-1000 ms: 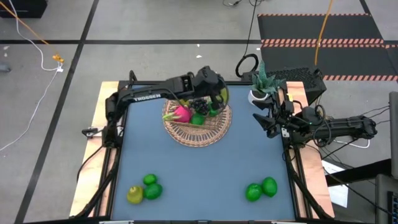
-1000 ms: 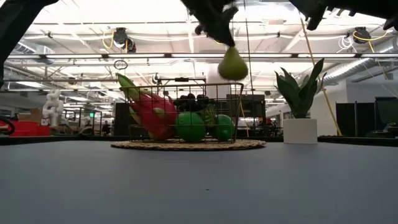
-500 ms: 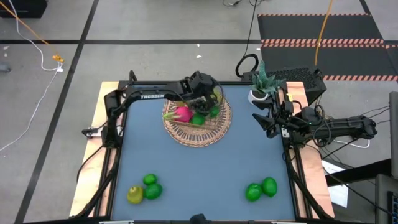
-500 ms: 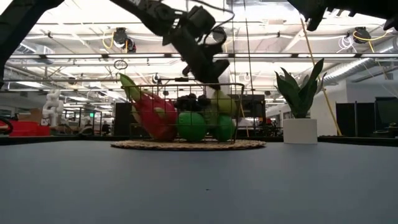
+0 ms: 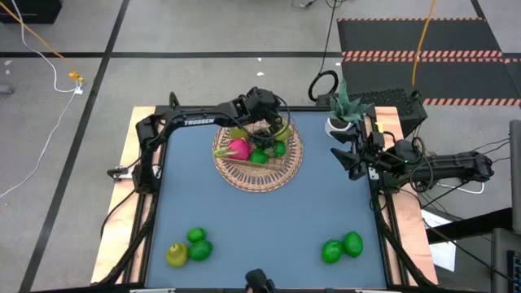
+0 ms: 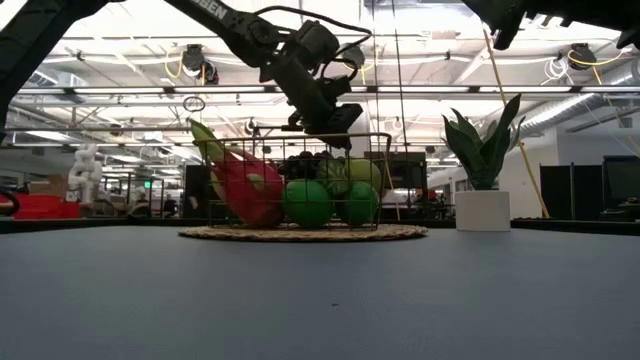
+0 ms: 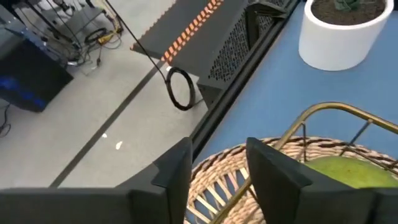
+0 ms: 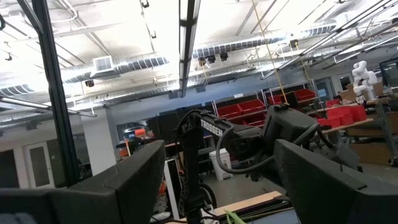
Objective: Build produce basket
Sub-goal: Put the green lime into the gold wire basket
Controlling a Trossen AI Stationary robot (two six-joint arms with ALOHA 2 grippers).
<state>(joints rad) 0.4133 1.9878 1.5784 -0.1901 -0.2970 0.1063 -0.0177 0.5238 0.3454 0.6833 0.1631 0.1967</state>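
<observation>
With its jaws parted and empty above the basket at twelve o'clock on the tabletop, the left gripper should lift straight up, clear of the pear just inside the rim, while the right gripper waits wide open at three o'clock.

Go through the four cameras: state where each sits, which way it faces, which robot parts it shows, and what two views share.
High view: overhead, straight down; both arms, left gripper over the basket.
Low view: table height, level toward the room; left arm above the basket.
Left wrist view: faces the basket's rim, a pear, the white pot; own fingers apart.
Right wrist view: faces the room; own open fingers.
Shared: the dragon fruit, in the high and low views.
</observation>
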